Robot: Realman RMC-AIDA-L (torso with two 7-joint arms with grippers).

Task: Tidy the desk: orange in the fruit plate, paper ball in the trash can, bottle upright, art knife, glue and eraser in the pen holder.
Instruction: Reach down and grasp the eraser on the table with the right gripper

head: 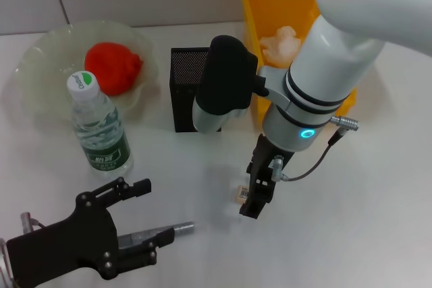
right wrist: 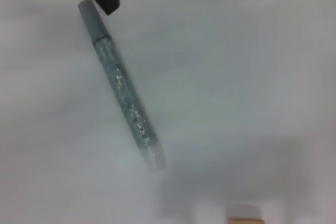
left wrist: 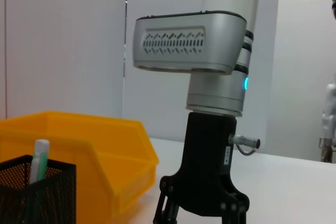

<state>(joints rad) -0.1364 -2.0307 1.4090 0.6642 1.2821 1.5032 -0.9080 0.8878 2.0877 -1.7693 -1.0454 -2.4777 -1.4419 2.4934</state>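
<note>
On the white desk [head: 378, 220] before us, our right gripper [head: 255, 202] points straight down from a vertical forearm, its black fingers open just above the eraser [head: 240, 194], which rests on the surface; they are not pressing it yet. Our left gripper [head: 145, 224] lies low near the front edge, fingers spread apart, with the grey glue pen [head: 158, 234] lying on the desk below them. Behind, the bottle [head: 100, 129] stands upright beside the fruit plate [head: 40, 59], which holds the orange [head: 113, 65]. Against the back edge, the trash can [head: 270, 5] contains the paper ball [head: 282, 42], and the pen holder [head: 182, 92] stands just beside it. Bare tabletop stretches right of the working arm.
</note>
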